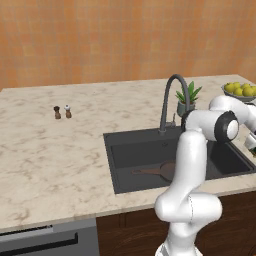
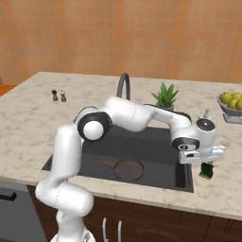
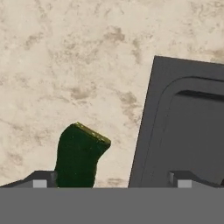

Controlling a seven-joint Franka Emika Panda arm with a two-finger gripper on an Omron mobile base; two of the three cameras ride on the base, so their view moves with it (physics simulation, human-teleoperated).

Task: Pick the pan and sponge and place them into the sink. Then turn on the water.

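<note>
Nearest the base, the white arm bends up and reaches out to the right, over the front right corner of the sink [image 2: 184, 182]. Its gripper [image 2: 206, 163] hangs just above the sponge [image 2: 206, 170], with the jaws spread wide and nothing held between them. In the hand view the two finger tips [image 3: 40, 180] stand far apart, one close beside the sponge [image 3: 78, 155] and the other over the sink's dark rim [image 3: 148, 131].

The sponge, a dark green block, sits on the beige marble counter [image 2: 28, 118] just right of the sink's front right corner.

The pan [image 2: 128, 169] lies flat on the sink floor near the front wall, its thin handle pointing left. From the left base view the pan [image 1: 167, 170] is partly hidden behind the arm.

Behind the basin stands the arched faucet [image 1: 172, 95], with no stream falling from it. A small potted plant [image 2: 165, 96] sits just beside it. Further right is a bowl of lemons [image 2: 231, 106], and well off to the left stand two small shakers [image 1: 62, 112].
</note>
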